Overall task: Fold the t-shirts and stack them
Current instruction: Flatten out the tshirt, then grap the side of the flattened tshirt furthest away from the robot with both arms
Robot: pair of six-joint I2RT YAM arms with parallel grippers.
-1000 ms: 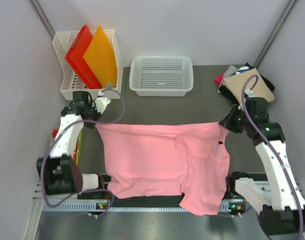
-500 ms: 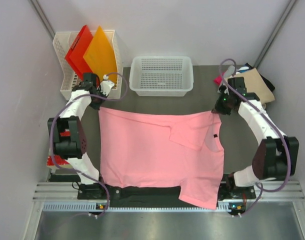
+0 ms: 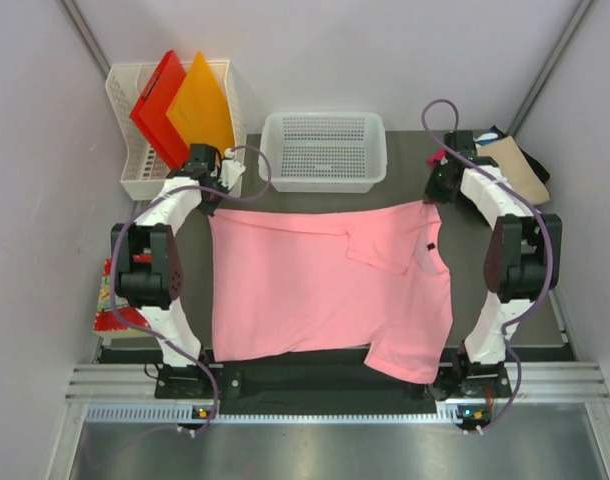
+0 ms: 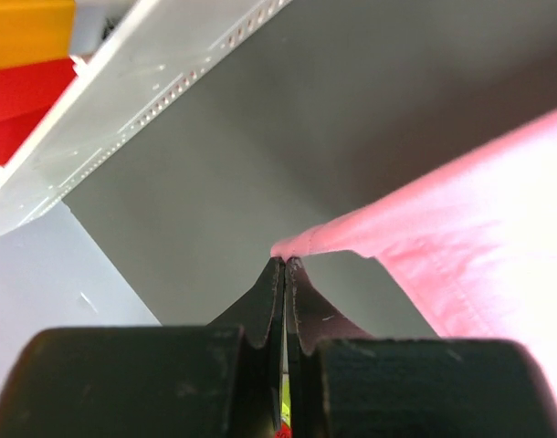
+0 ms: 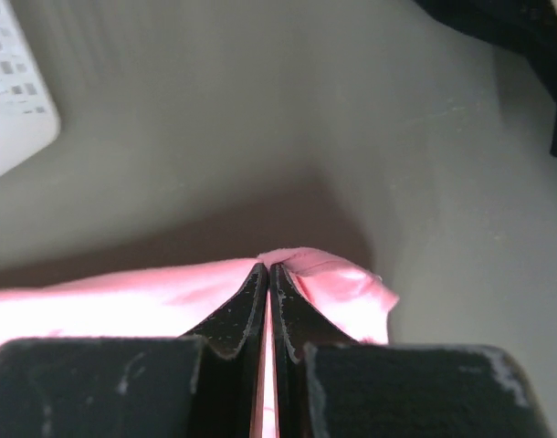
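Top external view shows one plain light pink cotton t-shirt (image 3: 325,285) lying open and flat on the dark grey table (image 3: 405,180), in the middle, between the two arms. Its far edge is pulled straight. One sleeve is turned over onto the body near the far right corner, and the near right part reaches over the near edge of the table.

The left gripper (image 4: 285,265) has its jaws pressed together on the far left corner of this shirt, and the right gripper (image 5: 267,268) is closed the same way on the far right corner; both wrist views show pink cloth pinched at the tips.

My judgement is that the pink shirt is only being spread out, no real fold is made on it yet, and the stacking comes after.

At the far right corner of the table there is one pile of folded shirts (image 3: 515,165): a tan one on top, black under it, a little magenta at the side. How many are in the pile I cannot tell.

Further there are one white perforated plastic basket (image 3: 325,150), one white plastic rack (image 3: 123,135), and in it two flat folders, one red (image 3: 155,105) and one orange (image 3: 203,105)
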